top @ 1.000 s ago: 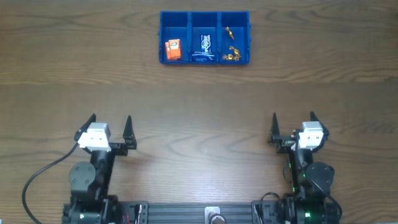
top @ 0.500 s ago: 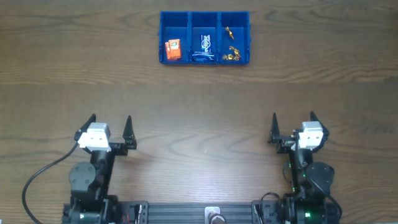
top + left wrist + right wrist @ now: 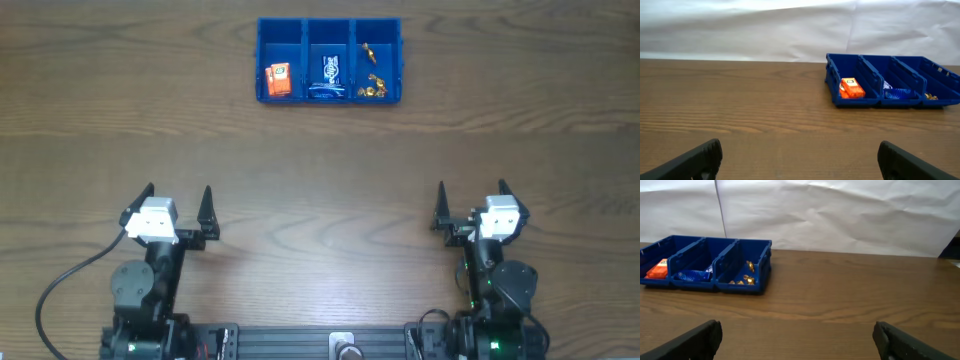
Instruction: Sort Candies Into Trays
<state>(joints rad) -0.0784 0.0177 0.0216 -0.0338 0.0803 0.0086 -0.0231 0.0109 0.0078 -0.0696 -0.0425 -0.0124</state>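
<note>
Wooden table point(image 3: 320, 150), seen from above and from both wrists. The left gripper point(image 3: 178, 190) stands at the near left of the table with its jaws spread wide apart; they close on nothing, and bare wood lies between the fingers point(image 3: 700, 159). The right gripper point(image 3: 472, 186) stands at the near right in the same posture, jaws wide apart with bare wood between the fingers point(image 3: 905, 340). Both grippers are well apart from the tray. The blue tray point(image 3: 329, 22) sits at the far side of the table, near its middle, and is divided into three compartments side by side. In the top view, the left compartment holds two orange packets point(image 3: 278, 80) resting toward the near wall. The middle compartment holds two blue-and-white wrapped candies point(image 3: 329, 72). The right compartment holds several small gold candies point(image 3: 372, 87), most gathered at the near end and one farther back. One orange packet carries a pale label, and the blue wrappers carry white markings; neither is large enough to be read.
</note>
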